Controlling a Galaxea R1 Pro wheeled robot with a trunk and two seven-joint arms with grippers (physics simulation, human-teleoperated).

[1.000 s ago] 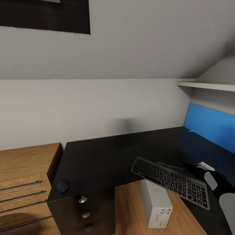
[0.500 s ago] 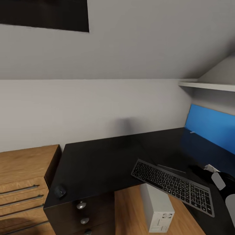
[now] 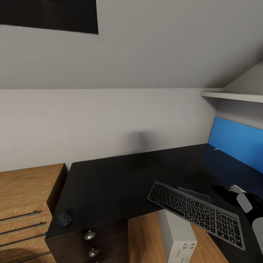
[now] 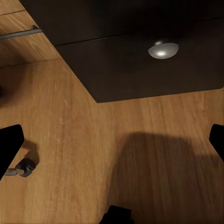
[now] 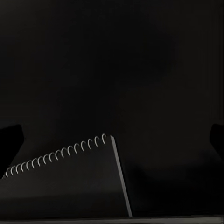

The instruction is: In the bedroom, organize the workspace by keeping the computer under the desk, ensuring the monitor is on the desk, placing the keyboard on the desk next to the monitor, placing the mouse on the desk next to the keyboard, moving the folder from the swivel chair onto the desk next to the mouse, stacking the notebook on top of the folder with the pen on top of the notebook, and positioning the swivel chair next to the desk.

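Note:
The glossy black desk point(image 3: 109, 182) has a dark drawer unit point(image 3: 91, 243) with round knobs below it. A dark keyboard point(image 3: 195, 212) lies slanted at the desk's inner corner, its near edge hanging over. A thin grey notebook point(image 3: 194, 192) lies just behind it, and its spiral-bound corner point(image 5: 70, 177) shows in the right wrist view. The small dark mouse point(image 3: 64, 219) sits near the desk's left front corner. The white computer point(image 3: 179, 239) stands on the floor beneath. My right gripper point(image 5: 113, 137) is open above the desk. My left gripper point(image 4: 112, 140) is open over the wood floor. The monitor, folder, pen and swivel chair are out of view.
A light wood drawer chest point(image 3: 25, 197) stands left of the desk. A blue wall panel point(image 3: 235, 144) and a white shelf point(image 3: 233, 96) are at the right. In the left wrist view a silver knob point(image 4: 163, 49) and a small dark caster point(image 4: 24, 168) show.
The whole head view has shifted, so the desk, mouse and drawer chest sit lower and further left. The keyboard also sits lower, its right end further right, and the right arm is a little further right.

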